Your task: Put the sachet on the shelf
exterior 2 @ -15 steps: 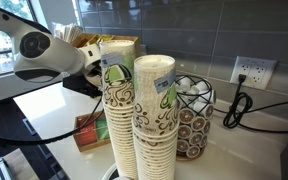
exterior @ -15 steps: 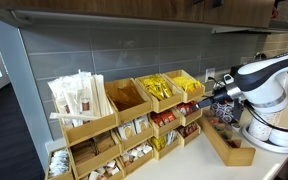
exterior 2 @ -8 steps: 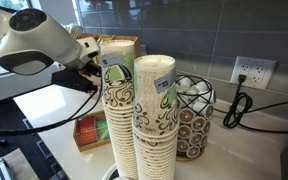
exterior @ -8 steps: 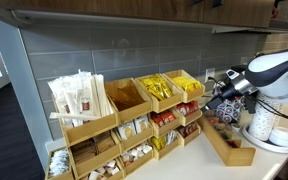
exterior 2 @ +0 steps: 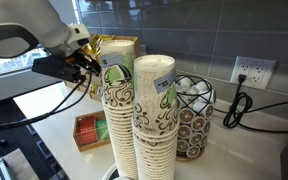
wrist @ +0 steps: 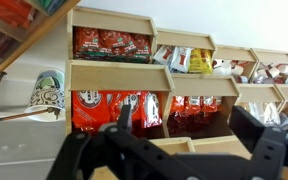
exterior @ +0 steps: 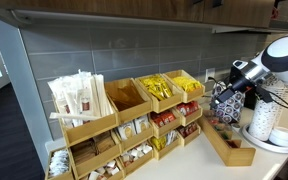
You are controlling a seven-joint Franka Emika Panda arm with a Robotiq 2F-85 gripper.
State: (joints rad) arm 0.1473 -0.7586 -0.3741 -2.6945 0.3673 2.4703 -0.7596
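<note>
The shelf [exterior: 134,125] is a light-wood stepped organiser against the tiled wall; it also shows in the wrist view [wrist: 114,76] and behind the cups in an exterior view [exterior 2: 122,44]. Red and white sachets [wrist: 106,44] fill several of its bins, with more in a lower bin [wrist: 102,108]. I cannot tell one single sachet apart from the rest. My gripper [wrist: 186,114] is open and empty, facing the bins from a short distance. It hangs in the air to the side of the shelf in both exterior views [exterior: 227,86] [exterior 2: 84,68].
A low wooden tray [exterior: 230,144] lies under the gripper, also seen with packets in it [exterior 2: 88,131]. Tall stacks of paper cups [exterior 2: 139,115], a wire basket of pods [exterior 2: 192,116], white cups [exterior: 267,122] and a wall outlet [exterior 2: 250,70] stand nearby.
The arm has drawn back and up, away from the shelf's end bins. The gripper now hangs farther from the shelf, above the low tray.
</note>
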